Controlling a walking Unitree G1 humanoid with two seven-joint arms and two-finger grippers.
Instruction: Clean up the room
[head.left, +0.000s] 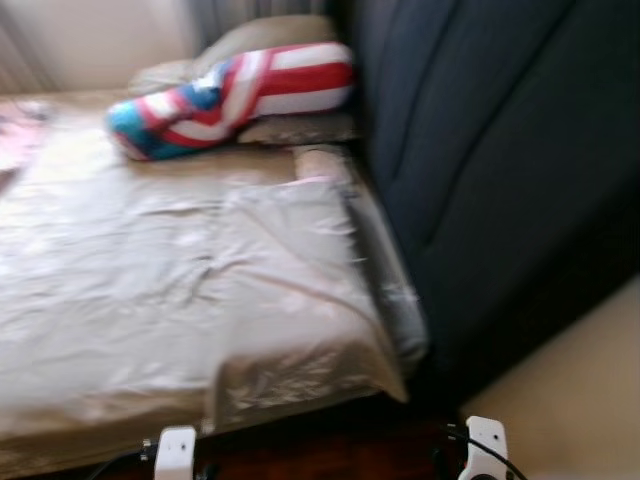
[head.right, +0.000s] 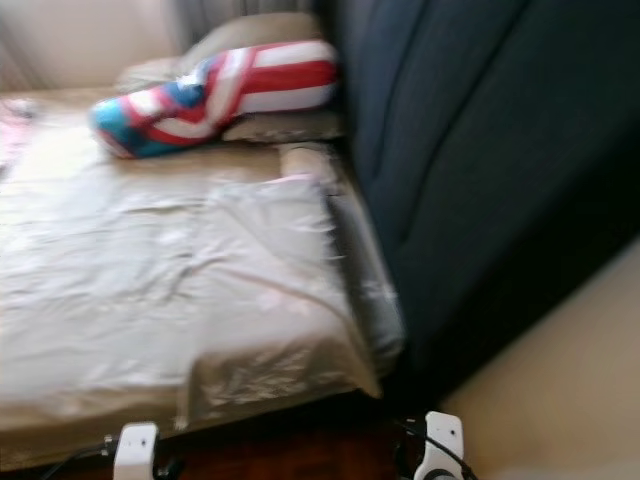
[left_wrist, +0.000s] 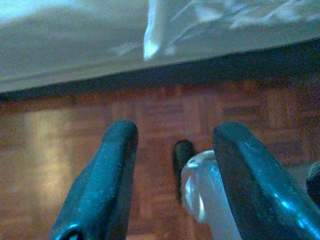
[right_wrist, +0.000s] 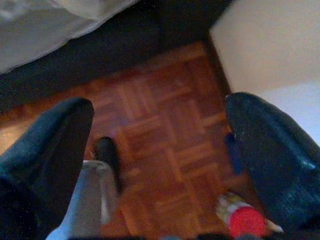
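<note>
A bed (head.left: 150, 300) with a wrinkled beige sheet lies in front of me. A red, white and blue striped pillow (head.left: 230, 95) rests at its head on beige pillows (head.left: 260, 40). Something pink (head.left: 18, 135) lies at the bed's far left edge, blurred. Both arms hang low by the bed's near side. My left gripper (left_wrist: 172, 175) is open above parquet floor (left_wrist: 60, 145), holding nothing. My right gripper (right_wrist: 157, 160) is also open over the floor. Below it lies a small object with a red round end (right_wrist: 245, 220), next to a small blue thing (right_wrist: 232, 152).
A tall dark upholstered panel (head.left: 500, 150) runs along the bed's right side. A pale wall or door (head.left: 580, 400) stands at the lower right. The sheet's corner (left_wrist: 152, 35) hangs over the bed edge. My own silver leg (left_wrist: 205, 195) shows between the left fingers.
</note>
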